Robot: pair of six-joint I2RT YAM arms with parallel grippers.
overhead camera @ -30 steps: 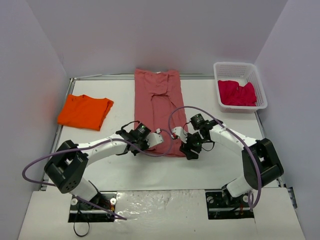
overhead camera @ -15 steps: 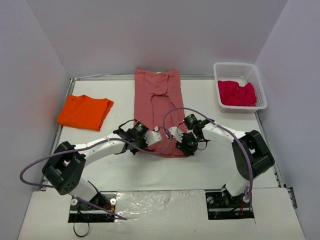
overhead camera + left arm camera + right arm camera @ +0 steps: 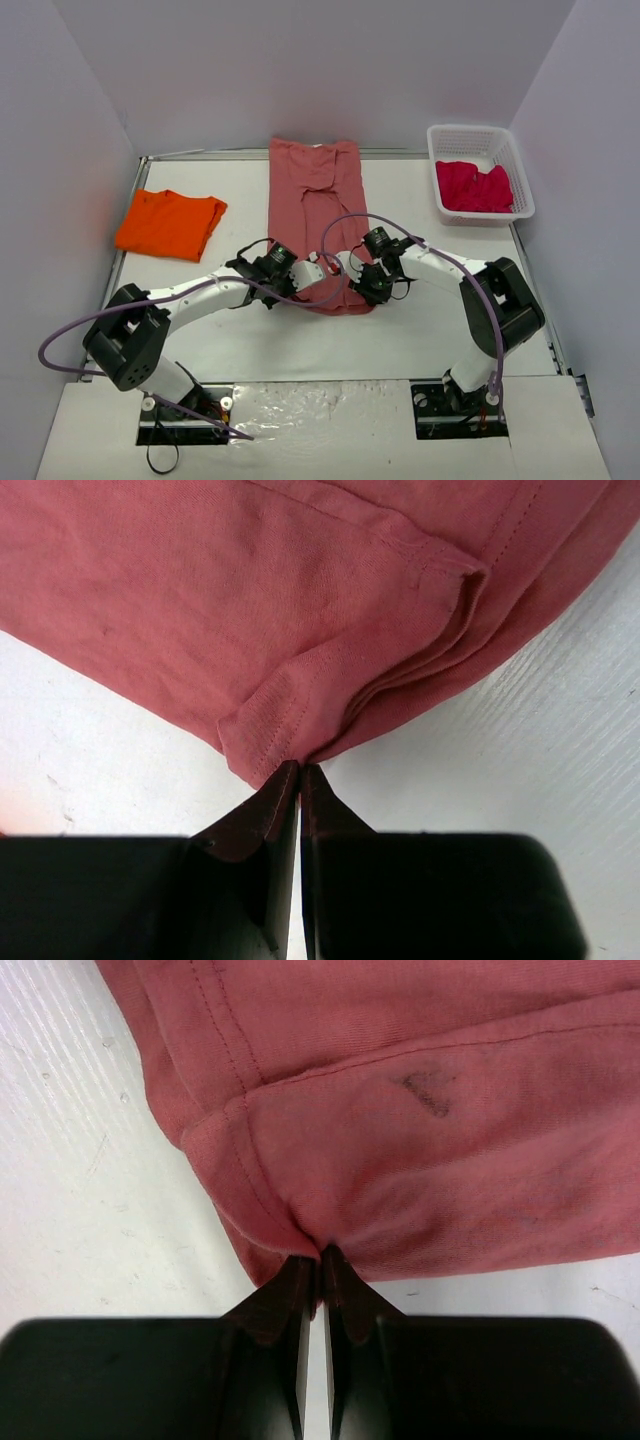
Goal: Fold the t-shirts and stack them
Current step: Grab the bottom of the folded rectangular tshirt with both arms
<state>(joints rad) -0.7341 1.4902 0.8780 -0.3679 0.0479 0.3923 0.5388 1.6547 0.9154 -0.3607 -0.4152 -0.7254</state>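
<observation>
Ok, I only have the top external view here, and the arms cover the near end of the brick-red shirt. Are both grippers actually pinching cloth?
Observer: The left one is. Its wrist camera shows the left gripper shut on a stitched hem corner of the brick-red t-shirt.
Operator: And the right?
Observer: The right gripper is shut too. The shirt's edge puckers right where its tips meet.
Operator: Is it a single layer at that end?
Observer: No. The left wrist view shows several folded layers stacked at the edge, just beside the pinch.
</observation>
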